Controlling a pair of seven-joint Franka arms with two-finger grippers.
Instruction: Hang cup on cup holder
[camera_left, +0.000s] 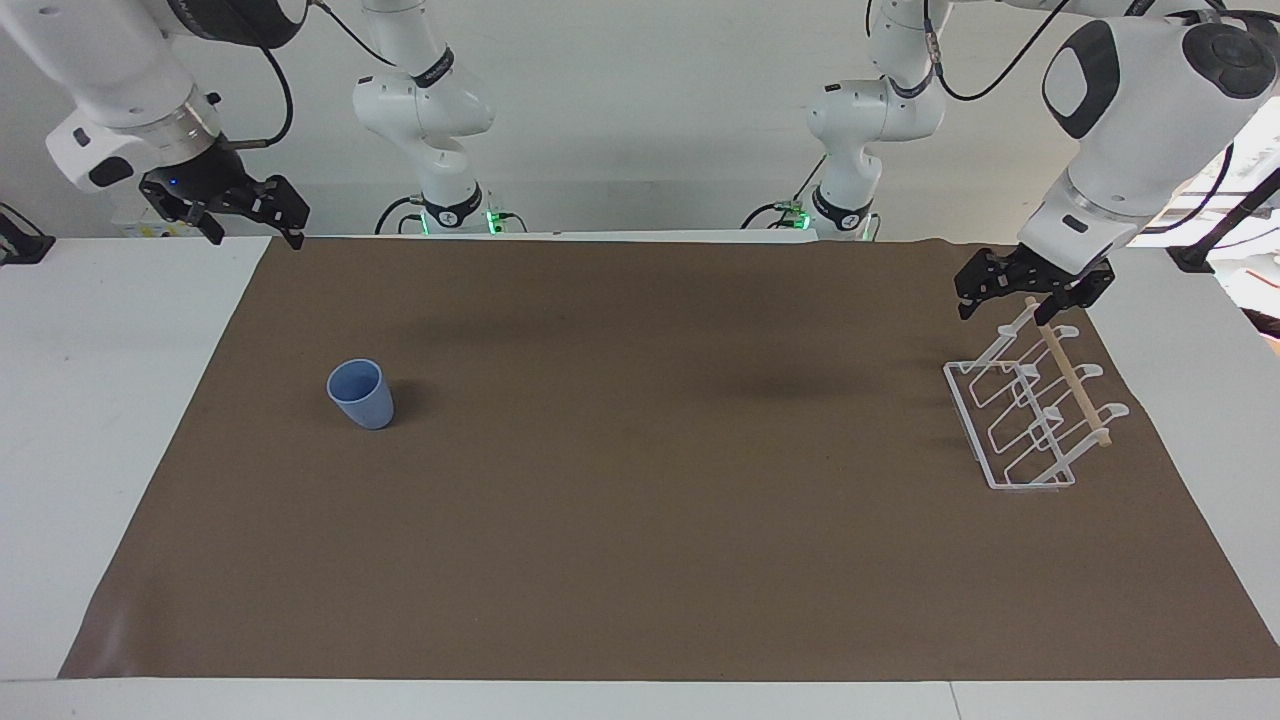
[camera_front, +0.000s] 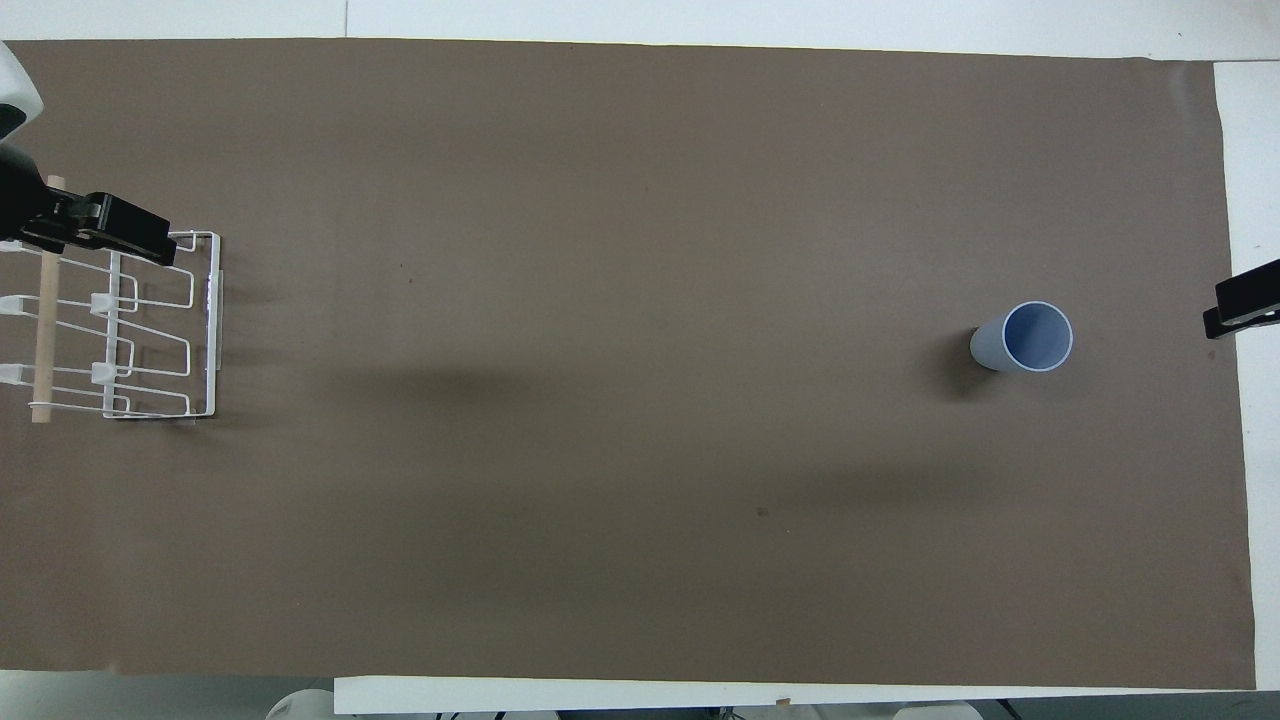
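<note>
The light blue cup (camera_left: 360, 393) (camera_front: 1025, 337) stands upright, mouth up, on the brown mat toward the right arm's end of the table. The white wire cup holder (camera_left: 1015, 430) (camera_front: 150, 340), with a wooden rod across its prongs, sits toward the left arm's end. My left gripper (camera_left: 1030, 300) (camera_front: 95, 228) hangs open over the holder's end nearer the robots, and the rod's tip shows between its fingers. Whether it touches the rod I cannot tell. My right gripper (camera_left: 255, 228) (camera_front: 1243, 300) is open and empty, raised by the middle of the mat's edge at the right arm's end.
A brown mat (camera_left: 640, 480) (camera_front: 600, 300) covers most of the white table (camera_left: 110, 350). The cup and the holder are the only things on it, with a wide stretch of mat between them.
</note>
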